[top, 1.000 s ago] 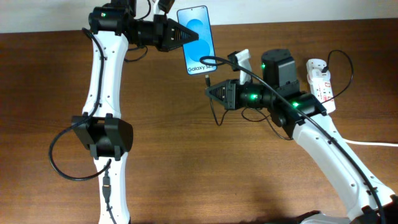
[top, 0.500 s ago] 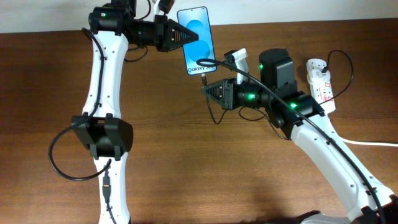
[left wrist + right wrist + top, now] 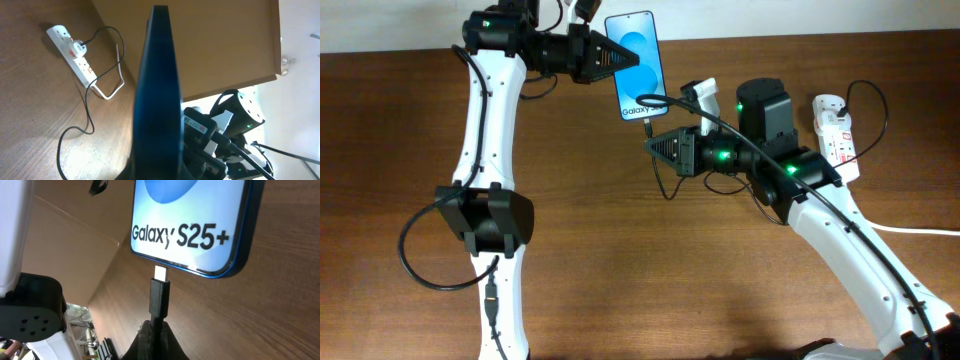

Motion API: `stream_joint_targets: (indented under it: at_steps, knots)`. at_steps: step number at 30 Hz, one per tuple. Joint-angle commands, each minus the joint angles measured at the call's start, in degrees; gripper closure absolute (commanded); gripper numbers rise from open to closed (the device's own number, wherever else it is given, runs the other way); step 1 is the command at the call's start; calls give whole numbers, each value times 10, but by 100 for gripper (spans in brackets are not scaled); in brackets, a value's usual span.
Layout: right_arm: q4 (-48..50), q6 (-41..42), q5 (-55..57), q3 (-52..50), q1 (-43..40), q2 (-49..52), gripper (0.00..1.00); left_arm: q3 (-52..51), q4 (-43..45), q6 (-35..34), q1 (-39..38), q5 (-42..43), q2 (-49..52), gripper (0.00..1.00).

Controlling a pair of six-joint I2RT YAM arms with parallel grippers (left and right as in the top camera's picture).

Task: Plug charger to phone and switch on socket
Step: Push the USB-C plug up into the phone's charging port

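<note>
Overhead: left pincer (image 3: 624, 60) is clamped on the phone (image 3: 642, 40), holding it above the worktop (image 3: 620, 260) at the far edge, screen up. Right pincer (image 3: 657, 147) is closed on the charger (image 3: 648, 124), its plug tip just below the phone's bottom edge. Socket (image 3: 832, 125) lies on the worktop far right, well apart from the phone.

Left wrist: phone (image 3: 157, 90) seen edge-on, upright in the middle. Socket (image 3: 75, 52) lies upper left, the thin black charger (image 3: 89, 107) trailing from it, with a white cord (image 3: 112, 87) beside it.

Right wrist: right pincer (image 3: 152, 337) grips the charger (image 3: 160, 297). Its metal tip points at the phone (image 3: 190, 210), just under its bottom edge; can't tell if they touch.
</note>
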Motion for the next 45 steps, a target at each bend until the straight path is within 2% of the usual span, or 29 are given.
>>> stream_joint_targets:
  at_steps: [1, 27, 36, 45]
  knots:
    - [-4, -7, -7, 4, 4, 3, 96, 15, 2, -6, 0, 24, -8, 100]
    - [-1, -5, -2, 4, 2, 3, 96, 15, -3, -18, -9, 15, -8, 100]
    - [-1, -2, 36, 4, 3, 3, 96, 15, -3, -18, -9, 15, -8, 100]
    - [45, 23, 39, 4, 3, 3, 96, 15, -6, -18, -14, 7, -8, 100]
